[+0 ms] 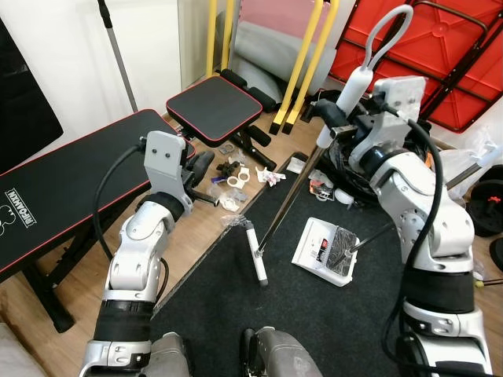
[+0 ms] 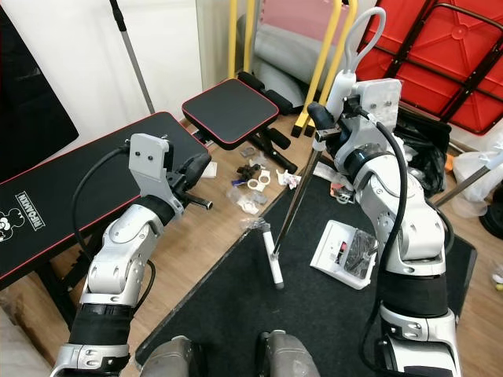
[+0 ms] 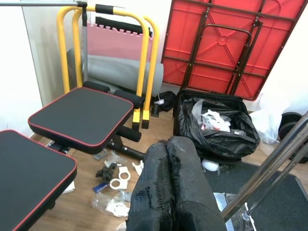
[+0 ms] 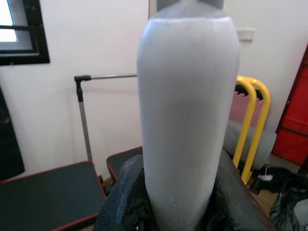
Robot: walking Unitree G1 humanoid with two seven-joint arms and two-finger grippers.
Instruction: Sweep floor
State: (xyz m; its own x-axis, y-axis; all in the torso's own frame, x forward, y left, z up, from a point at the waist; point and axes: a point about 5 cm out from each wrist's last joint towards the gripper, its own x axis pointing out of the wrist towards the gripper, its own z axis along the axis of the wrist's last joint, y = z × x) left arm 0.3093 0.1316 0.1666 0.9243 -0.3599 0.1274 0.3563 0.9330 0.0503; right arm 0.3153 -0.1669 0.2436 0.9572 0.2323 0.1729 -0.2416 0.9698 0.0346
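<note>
The right gripper point(image 2: 324, 119) has its two black fingers point(image 4: 122, 202) clamped round the pale grey plastic grip of the long-handled broom point(image 1: 351, 93), just below the looped hanging end. From there the broom's thin chromed metal shaft point(image 1: 287, 196) slants down to the edge of the dark grey floor mat point(image 1: 314, 314), where its narrow white head point(image 1: 258, 253) rests on the mat beside the light wooden floor point(image 1: 196, 236).

The left gripper point(image 1: 203, 166) hangs near the black padded weight bench point(image 1: 71, 188), its fingers point(image 3: 168, 192) pressed together on nothing.

The broom looks light and stiff — the shaft should not flex much, but a smooth round grip held so high gives little leverage and may twist or slip in a one-handed hold. A second hold lower on the shaft would steady the strokes.

The scraps of white plastic and paper litter point(image 1: 236, 179) lie on the wood just beyond the head, and a white long-handled dustpan point(image 1: 326, 250) sits on the mat nearby.
</note>
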